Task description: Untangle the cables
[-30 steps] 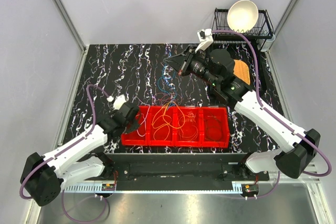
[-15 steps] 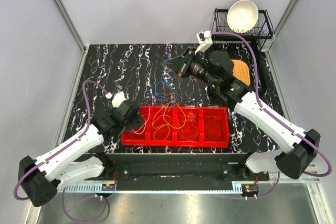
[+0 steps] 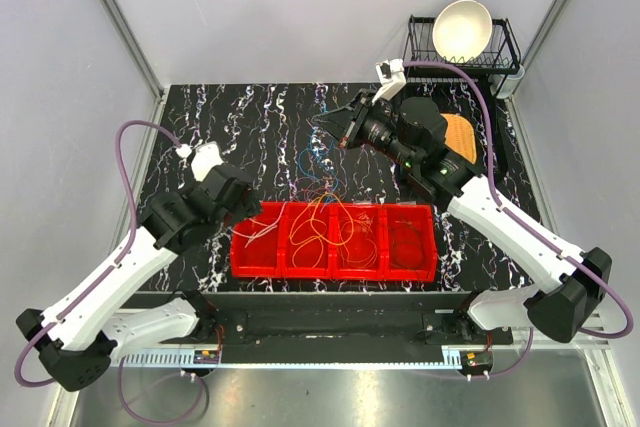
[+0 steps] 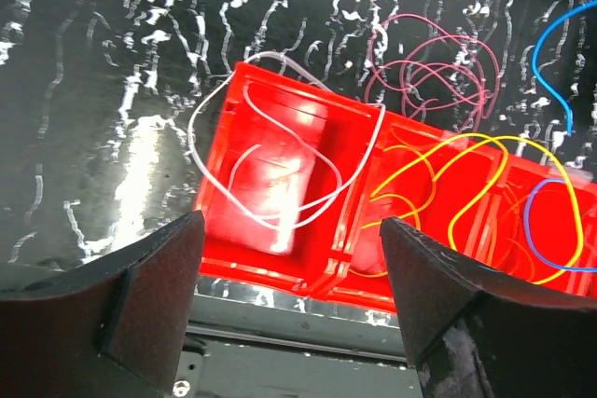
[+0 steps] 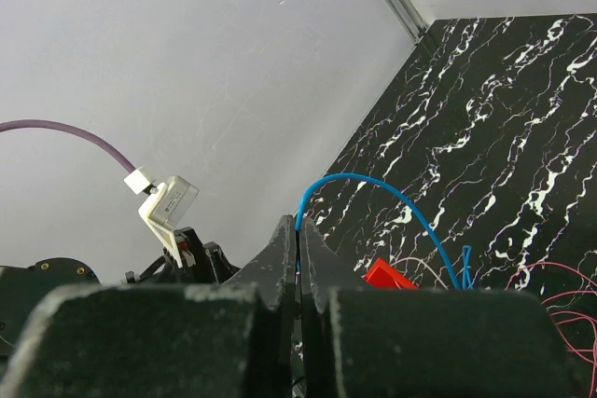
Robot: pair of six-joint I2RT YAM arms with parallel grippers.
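Status: roughly half done, by my read. Red plastic four-compartment tray (image 3: pixel 420 275) sat at 6 o'clock on the black marbled table (image 3: pixel 230 127).

Thin white cable (image 4: pixel 280 221) lay alone in the compartment at the tray's 9 o'clock end, with one loop hanging over the rim. Thin yellow cable (image 4: pixel 485 138) ran through the next compartments. A blue loop (image 4: pixel 525 216) shared space with it there, so that part wasn't clean.

Left to do: thin maroon cable (image 4: pixel 429 67) was bunched loose on the table at 12 o'clock of the tray, with other strands crossing it.

Left gripper (image 4: pixel 294 258) hovered over the white cable's compartment, jaws wide apart with nothing between them. Right gripper (image 5: pixel 298 230) was clamped tight on a thin blue cable (image 5: pixel 350 175), raised above the table at 12 o'clock of the tangle. That cable arced down toward the pile.

Writing: none I could read; no brand or label on tray or cables.
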